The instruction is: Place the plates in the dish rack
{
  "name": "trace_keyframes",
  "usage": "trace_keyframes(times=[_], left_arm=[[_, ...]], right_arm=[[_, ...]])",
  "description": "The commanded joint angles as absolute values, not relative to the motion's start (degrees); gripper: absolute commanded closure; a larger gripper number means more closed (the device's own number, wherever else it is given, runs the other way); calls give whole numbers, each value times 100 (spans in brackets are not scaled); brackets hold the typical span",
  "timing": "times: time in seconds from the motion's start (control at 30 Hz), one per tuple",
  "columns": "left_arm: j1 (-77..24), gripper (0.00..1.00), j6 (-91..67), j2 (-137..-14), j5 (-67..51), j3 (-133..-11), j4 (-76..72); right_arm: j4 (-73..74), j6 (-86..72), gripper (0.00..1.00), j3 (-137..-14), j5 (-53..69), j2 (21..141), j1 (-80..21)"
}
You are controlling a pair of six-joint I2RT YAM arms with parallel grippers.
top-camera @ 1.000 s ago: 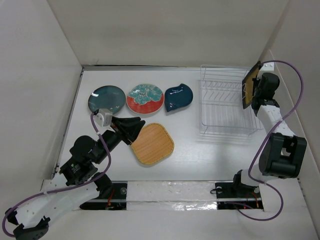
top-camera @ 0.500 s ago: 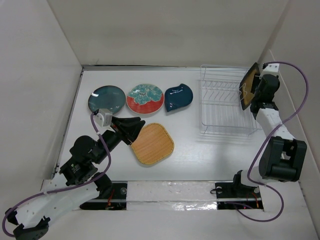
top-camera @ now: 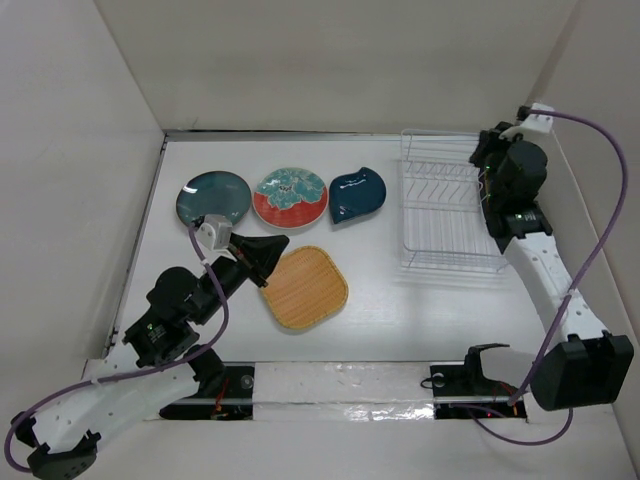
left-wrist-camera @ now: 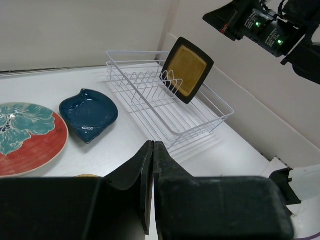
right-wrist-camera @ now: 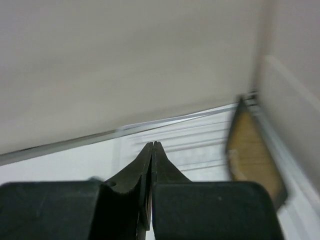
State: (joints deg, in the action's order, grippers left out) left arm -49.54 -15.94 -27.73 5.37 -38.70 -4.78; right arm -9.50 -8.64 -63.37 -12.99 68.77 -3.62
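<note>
Left gripper [left-wrist-camera: 152, 150]: jaws pressed together, nothing between them. It sits high over the table [top-camera: 390, 320], tips seen from above just beside the left edge of the woven plate [top-camera: 305, 288]. They do not touch it. The woven plate lies flat, near the front-centre of the table.

Right gripper [right-wrist-camera: 152, 146]: jaws together, empty. It hangs above the far right corner of the rack [top-camera: 448, 215], clear of the black-rimmed plate [left-wrist-camera: 187, 69].

Black-rimmed plate: in the rack, standing on edge at the right end, tilted, lower edge down among the tines. In the right wrist view it shows nearly edge-on at lower right, blurred.

Other plates lie flat on the table in a row along the far side, left of the rack:
- teal plate [top-camera: 214, 197], leftmost
- floral plate [top-camera: 291, 196], just beside it; rims touching or nearly so, cannot tell which
- leaf plate [top-camera: 357, 193], nearest the rack but apart from it

Count: one plate in the rack, four on the table.
</note>
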Motion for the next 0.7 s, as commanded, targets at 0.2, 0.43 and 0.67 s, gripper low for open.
trace_keyframes(times=[0.2,0.43,0.67], left_arm=[[-4992,100,-1415,-2988,1115,-3999,-580],[-4737,100,-1494,-2760,1318,-3885,-712],[-4737,99,-1468,-2935,1213,-3946,-606]], right_arm=[[-1502,-2574,100,-5950,-1037,7715,-3039],[-1924,-3735,96,-6232,-1599,9280,-4481],[-2197,-3938,64,-5451,-1513,9528,-4755]])
